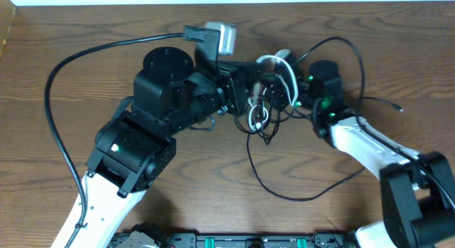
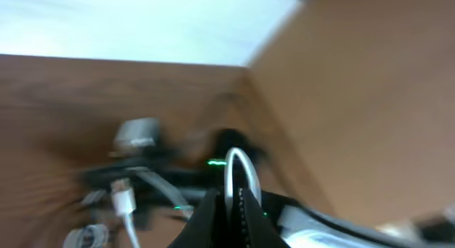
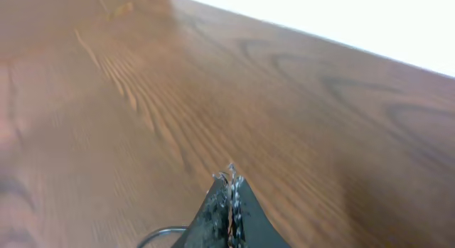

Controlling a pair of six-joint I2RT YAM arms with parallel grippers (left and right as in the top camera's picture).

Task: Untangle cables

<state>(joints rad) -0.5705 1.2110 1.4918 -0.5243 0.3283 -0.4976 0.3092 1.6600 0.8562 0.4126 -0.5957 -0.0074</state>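
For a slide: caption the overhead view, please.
Overhead: left gripper and right gripper, both shut, at the tangled cables on a wooden table.

No legible text, label, brand, number or sign anywhere.

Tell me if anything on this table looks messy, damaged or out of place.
Only the tangle: the white cable and black cables are bunched in a knot mid-table between the two arms, a black loop trailing toward the near edge. The left gripper pinches a white loop. Nothing looks broken.

place: robot lab bench | seen: two arms (image 1: 153, 99) at wood-grain table (image 1: 398, 35)
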